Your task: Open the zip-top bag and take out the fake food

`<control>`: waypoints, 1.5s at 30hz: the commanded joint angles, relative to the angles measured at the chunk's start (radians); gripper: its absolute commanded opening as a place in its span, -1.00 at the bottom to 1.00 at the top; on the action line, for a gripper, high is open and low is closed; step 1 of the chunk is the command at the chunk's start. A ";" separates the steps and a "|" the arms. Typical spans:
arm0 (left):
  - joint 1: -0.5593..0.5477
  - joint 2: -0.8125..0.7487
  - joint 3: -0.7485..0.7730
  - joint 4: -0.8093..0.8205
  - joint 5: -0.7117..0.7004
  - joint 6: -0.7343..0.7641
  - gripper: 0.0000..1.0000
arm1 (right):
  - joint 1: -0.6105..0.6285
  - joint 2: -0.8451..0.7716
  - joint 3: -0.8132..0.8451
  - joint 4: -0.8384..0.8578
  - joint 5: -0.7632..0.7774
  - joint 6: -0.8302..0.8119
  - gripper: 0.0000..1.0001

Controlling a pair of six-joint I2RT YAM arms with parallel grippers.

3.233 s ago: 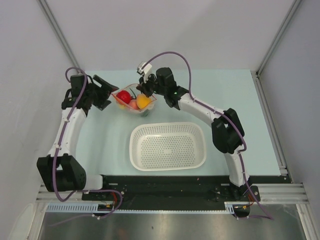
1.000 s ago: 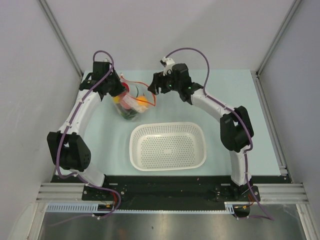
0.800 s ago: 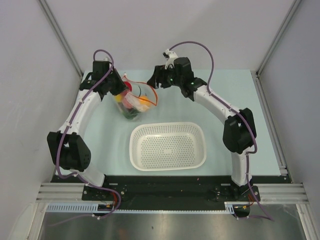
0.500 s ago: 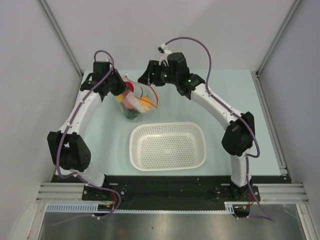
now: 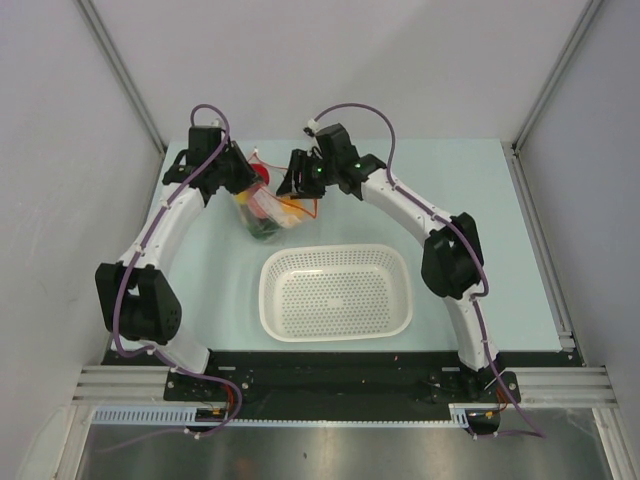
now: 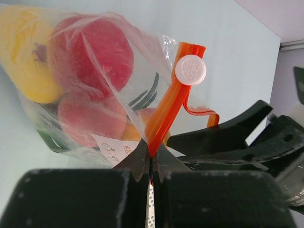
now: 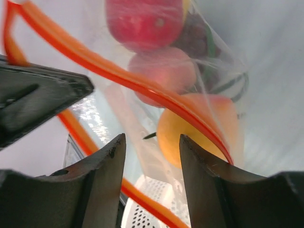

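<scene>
The zip-top bag [image 5: 262, 212] has its strip [image 6: 167, 111] pinched by the left pincer [image 6: 151, 153]; the spread right pincer [image 7: 152, 148] should slip past it before closing on fruit [image 7: 199, 126].

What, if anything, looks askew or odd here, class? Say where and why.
The zip-top bag hangs askew from the left gripper, which pinches its orange zip strip. The strip curls in a loose loop instead of lying straight. The fake food is inside; nothing spilled.
</scene>
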 commanded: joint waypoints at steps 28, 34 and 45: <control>-0.026 -0.047 -0.019 0.073 0.048 -0.057 -0.99 | 0.017 0.107 0.021 -0.165 0.107 -0.195 0.65; -0.032 -0.037 -0.020 0.073 0.053 -0.067 -1.00 | 0.019 0.133 0.018 -0.151 0.143 -0.211 0.78; -0.046 -0.045 -0.017 0.047 0.047 -0.062 -1.00 | 0.024 0.193 0.084 -0.136 0.163 -0.203 0.55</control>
